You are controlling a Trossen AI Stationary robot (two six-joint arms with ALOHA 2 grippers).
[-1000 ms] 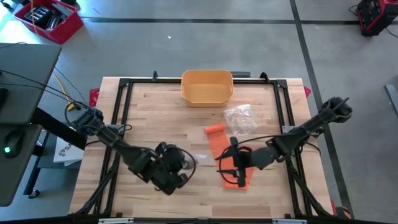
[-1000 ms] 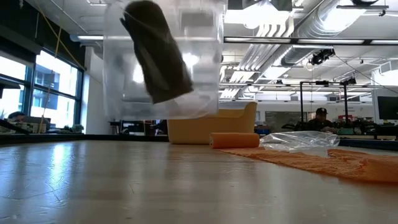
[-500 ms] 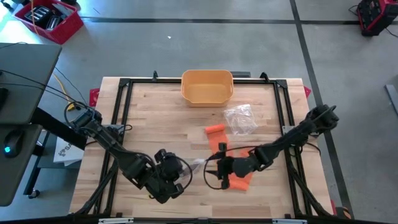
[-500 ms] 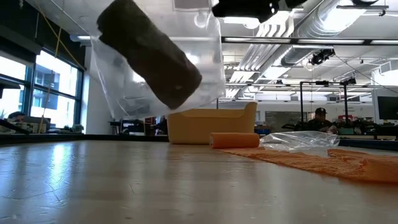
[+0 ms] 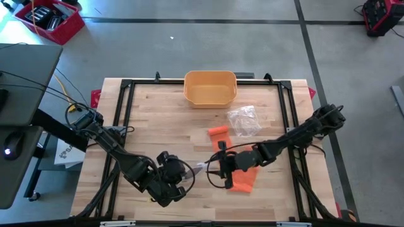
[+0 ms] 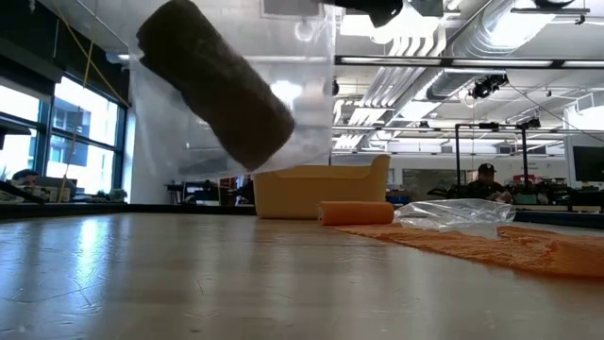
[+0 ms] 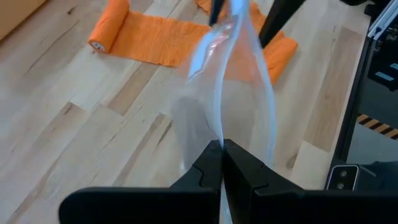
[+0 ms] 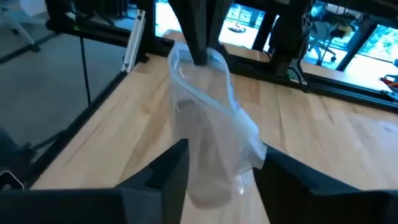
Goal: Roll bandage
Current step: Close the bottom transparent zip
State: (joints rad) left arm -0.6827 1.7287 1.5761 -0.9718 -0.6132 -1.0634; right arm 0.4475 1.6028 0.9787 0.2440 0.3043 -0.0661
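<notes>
An orange bandage lies on the table. Its rolled end (image 5: 218, 131) is toward the far side and its flat strip (image 5: 243, 178) runs toward the near edge. My left gripper (image 5: 169, 180) is shut on a clear plastic bag (image 6: 236, 94) with a dark roll (image 6: 217, 85) inside, held above the table. My right gripper (image 5: 213, 170) is open. Its fingers (image 8: 168, 174) stand on either side of the bag's other end (image 8: 211, 143); whether they touch it, I cannot tell. My left gripper pinches the bag's edge (image 7: 222, 134) between its two shut fingers. They come from the table's left, slanting down. The bag reaches from the fingers toward my right gripper (image 7: 245, 18) and hangs clear of the table, with the roll slanting inside it.
A yellow bin (image 5: 210, 87) stands at the far edge. A second, crumpled clear bag (image 5: 243, 120) lies next to the bandage's rolled end. Black frame rails (image 5: 120, 126) run along the table's sides. Bare wood shows at the left and near parts of the table.
My right gripper has gone from over the orange strip toward the table's left, up to the bag's free end. My left gripper has shifted a little toward the near edge. The roll in the bag has tipped from steep to more slanting.
</notes>
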